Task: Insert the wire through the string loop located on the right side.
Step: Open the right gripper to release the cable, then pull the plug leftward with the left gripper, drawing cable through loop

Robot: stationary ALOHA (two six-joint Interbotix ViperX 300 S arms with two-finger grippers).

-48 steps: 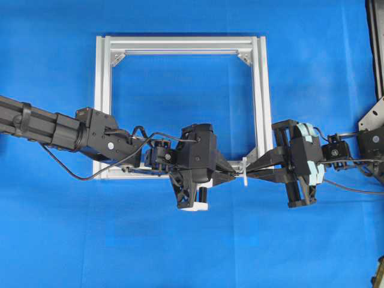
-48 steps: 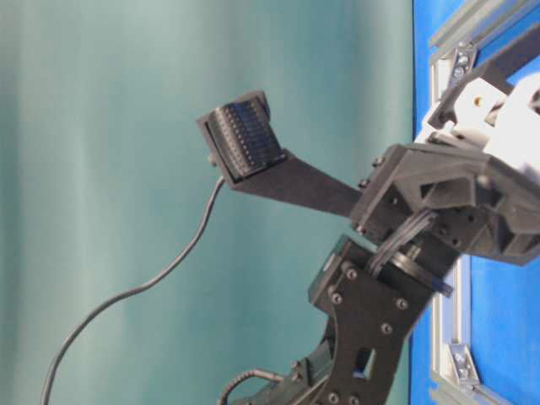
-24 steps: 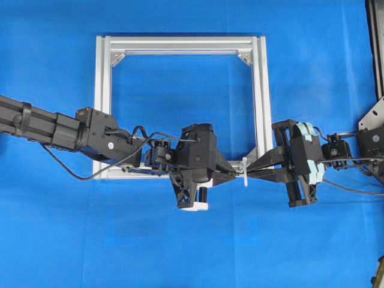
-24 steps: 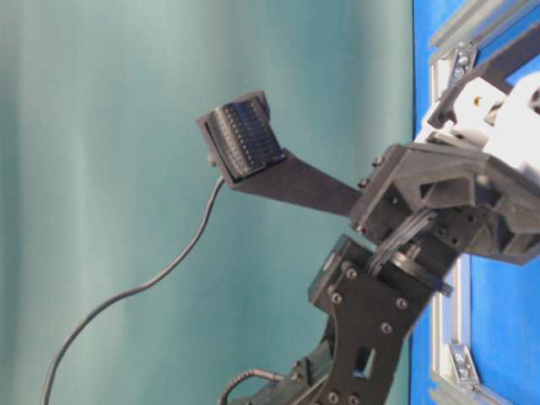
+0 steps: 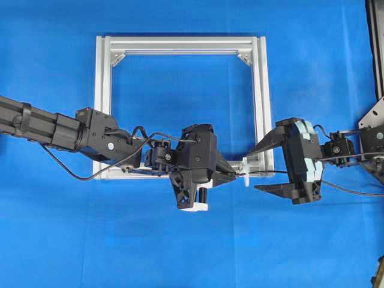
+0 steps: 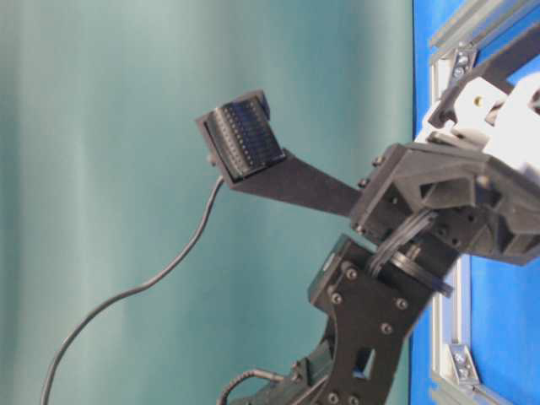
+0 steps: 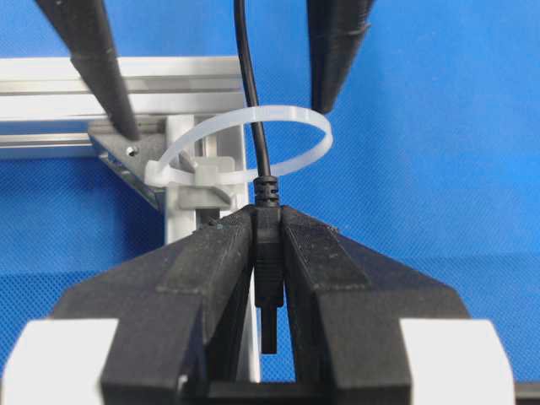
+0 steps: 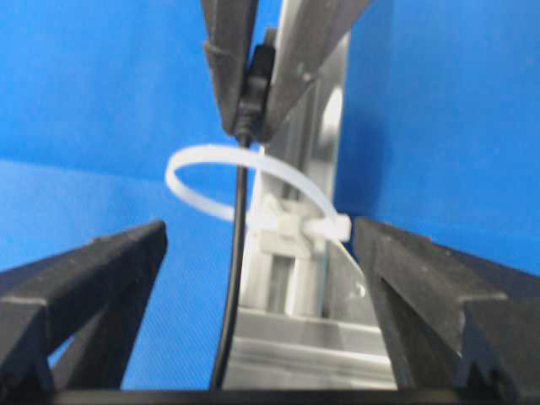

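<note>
Overhead view: square aluminium frame (image 5: 180,45) lies flat on the blue table cover (image 5: 180,252), occupying the upper centre of the frame. The left gripper (image 5: 231,175) reaches in from the left edge and sits over the frame's lower bar, just left of its lower right corner. The right gripper (image 5: 261,167) comes in from the right edge, fingers splayed wide, one above and one below the lower right corner.

The string loop (image 5: 245,172) stands at that corner, between the two grippers. The wire (image 5: 273,172) runs as a thin black line from the loop rightward into the gap between the right gripper's fingers.

Left wrist view: the left gripper (image 7: 268,245) is clenched on the wire's (image 7: 253,93) moulded plug body, low centre of the frame. The cable leaves the jaws upward, passes through the white string loop (image 7: 245,143) and exits at the top edge between the two right gripper fingers (image 7: 97,59).

Right wrist view: the right gripper (image 8: 257,240) is released, its fingers at the lower left and lower right corners, touching nothing. The wire (image 8: 236,270) hangs down through the string loop (image 8: 253,198) at centre frame, and the left gripper (image 8: 253,114) holds its plug end at top centre.

Table-level view: black arm links and one ribbed wrist-camera housing (image 6: 245,135) against a teal backdrop; jaw state cannot be read here.
</note>
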